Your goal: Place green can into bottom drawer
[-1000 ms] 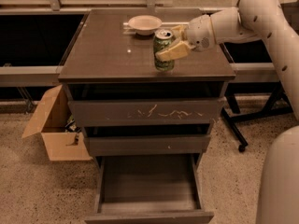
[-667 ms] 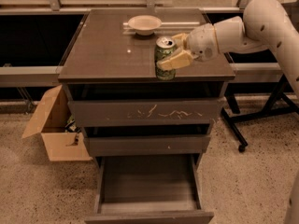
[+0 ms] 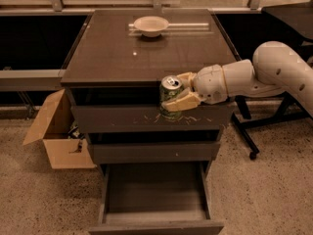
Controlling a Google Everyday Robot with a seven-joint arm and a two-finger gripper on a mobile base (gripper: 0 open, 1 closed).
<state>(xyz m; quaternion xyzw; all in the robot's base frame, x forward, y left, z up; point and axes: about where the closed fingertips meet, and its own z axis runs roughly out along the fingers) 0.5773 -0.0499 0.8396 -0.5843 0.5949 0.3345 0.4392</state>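
The green can (image 3: 169, 98) has a mottled green-and-white print and a silver top with a pull tab. My gripper (image 3: 182, 91) is shut on it from the right and holds it upright in the air, just in front of the cabinet's front edge, level with the scratched top drawer. The white arm reaches in from the right. The bottom drawer (image 3: 156, 214) is pulled open below; its box-like inside holds nothing that I can see. The can is well above the drawer's opening.
A shallow white bowl (image 3: 151, 25) sits at the back of the cabinet top (image 3: 122, 58). An open cardboard box (image 3: 58, 136) stands on the floor left of the cabinet. A black wheeled stand (image 3: 254, 131) is to the right. Speckled floor surrounds the drawer.
The can has left the cabinet top. My gripper has carried it forward over the front edge and down, to the height of the top drawer front.
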